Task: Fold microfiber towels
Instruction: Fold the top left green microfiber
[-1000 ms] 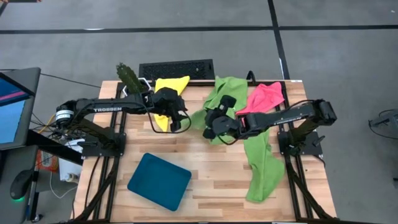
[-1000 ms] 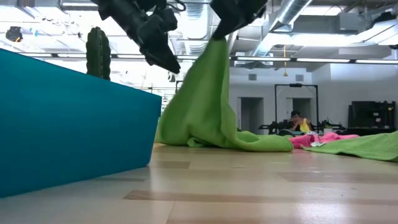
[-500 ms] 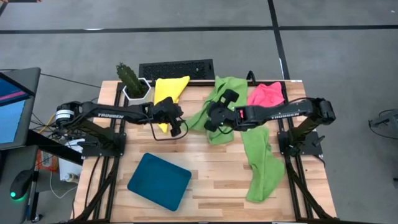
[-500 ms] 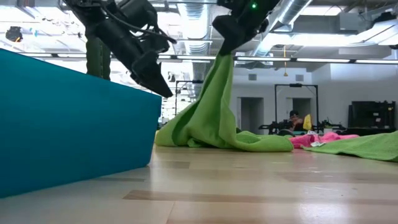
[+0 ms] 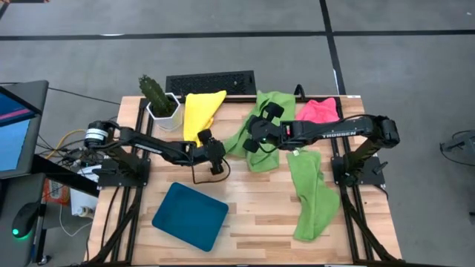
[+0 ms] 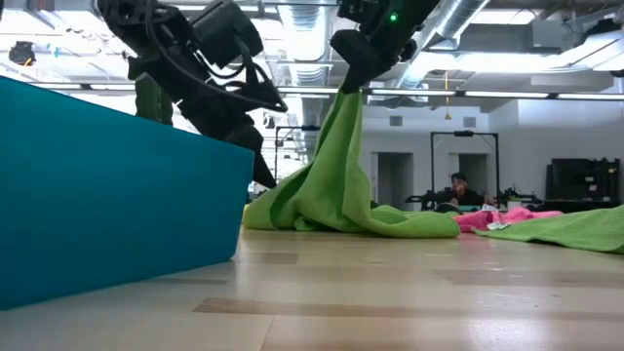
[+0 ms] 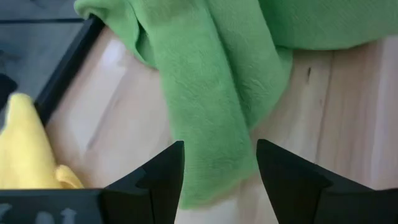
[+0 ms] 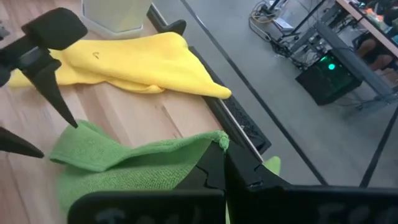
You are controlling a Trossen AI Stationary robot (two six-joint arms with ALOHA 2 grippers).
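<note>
A lime green towel (image 5: 276, 102) lies at the table's far middle, with one end raised. My right gripper (image 5: 252, 141) is shut on it, up high in the low view (image 6: 363, 54). My left gripper (image 5: 216, 163) is open and low by the table. Its fingers stand on either side of the towel's lower left end (image 7: 208, 168), and I cannot tell whether they touch it. A yellow towel (image 5: 202, 110) lies at the far left, a pink one (image 5: 319, 111) at the far right. A second green towel (image 5: 310, 194) lies on the right. My right gripper pinches a corner of the green towel's edge (image 8: 217, 140) between its two shut fingers, coming from above. The cloth hangs below the fingers in a slanting sheet (image 6: 336, 166). Its lower folds (image 6: 390, 222) rest on the table.
A dark teal tray (image 5: 191, 216) lies at the near left and fills the left of the low view (image 6: 107, 195). A potted cactus (image 5: 156, 95) and a black keyboard (image 5: 211, 81) stand at the far edge. Bare wood shows at the near middle (image 5: 256, 215).
My left gripper has gone toward the table's near edge and down, to the green towel's end on the table. My right gripper has shifted a little toward the far edge, still holding the towel raised.
</note>
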